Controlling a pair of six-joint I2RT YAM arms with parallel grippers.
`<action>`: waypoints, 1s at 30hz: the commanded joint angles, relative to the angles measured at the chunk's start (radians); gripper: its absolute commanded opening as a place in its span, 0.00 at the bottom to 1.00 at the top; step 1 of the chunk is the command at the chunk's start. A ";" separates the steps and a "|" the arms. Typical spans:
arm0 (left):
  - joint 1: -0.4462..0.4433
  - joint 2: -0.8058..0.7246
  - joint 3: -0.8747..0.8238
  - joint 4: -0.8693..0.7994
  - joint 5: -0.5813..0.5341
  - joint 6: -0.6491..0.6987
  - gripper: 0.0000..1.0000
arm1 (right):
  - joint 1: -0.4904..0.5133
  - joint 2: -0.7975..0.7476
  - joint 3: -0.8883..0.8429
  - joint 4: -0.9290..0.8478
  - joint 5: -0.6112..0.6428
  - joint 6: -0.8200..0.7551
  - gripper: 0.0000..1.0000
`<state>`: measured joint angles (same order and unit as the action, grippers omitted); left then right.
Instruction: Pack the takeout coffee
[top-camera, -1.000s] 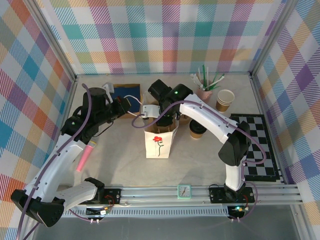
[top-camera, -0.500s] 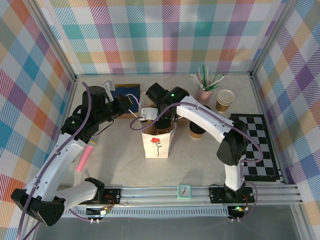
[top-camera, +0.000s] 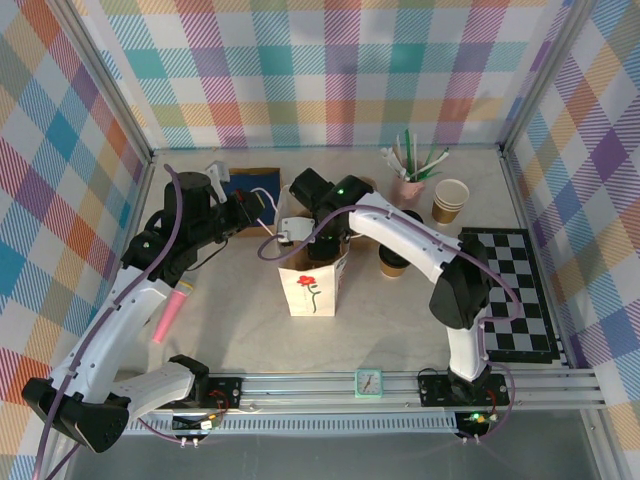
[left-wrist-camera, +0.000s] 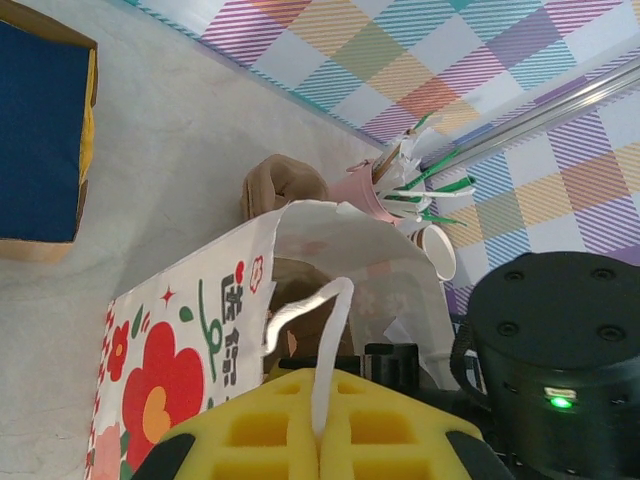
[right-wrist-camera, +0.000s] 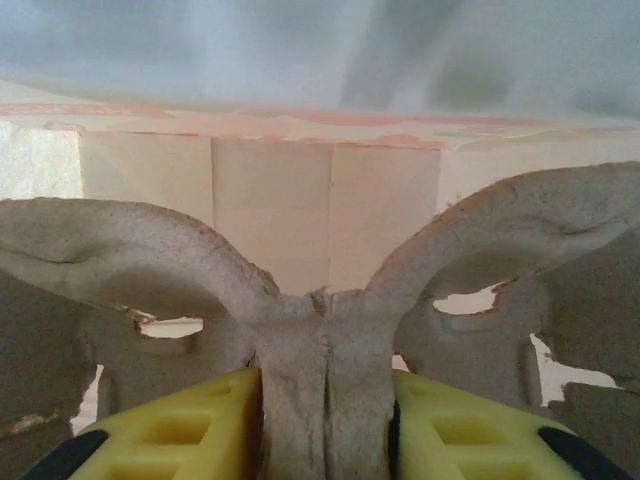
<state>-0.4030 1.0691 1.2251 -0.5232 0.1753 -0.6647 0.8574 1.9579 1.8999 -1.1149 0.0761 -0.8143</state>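
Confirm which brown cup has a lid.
The coffee cup just right of the flowered bag: black lid on. The back cup by the straws is open, white inside.

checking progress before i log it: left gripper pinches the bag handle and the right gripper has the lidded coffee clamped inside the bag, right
Not the coffee. The right wrist view shows the right gripper shut on the cardboard cup tray inside the bag. The lidded coffee stands on the table beside the bag. The left gripper does pinch the bag handle.

The cup tray (right-wrist-camera: 320, 330) is rough moulded cardboard, the bag (top-camera: 308, 292) matt paper
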 joint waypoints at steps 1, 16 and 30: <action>0.012 -0.024 -0.010 0.026 0.014 -0.007 0.03 | 0.006 0.028 -0.003 -0.008 0.003 0.023 0.37; 0.012 -0.034 -0.019 0.034 0.010 -0.009 0.03 | 0.011 0.029 0.012 -0.025 0.008 0.027 0.48; 0.012 -0.032 -0.020 0.032 0.010 -0.013 0.03 | 0.016 0.026 0.067 -0.092 -0.035 0.035 0.83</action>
<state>-0.4030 1.0569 1.2140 -0.5190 0.1753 -0.6655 0.8608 1.9762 1.9263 -1.1622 0.0704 -0.7891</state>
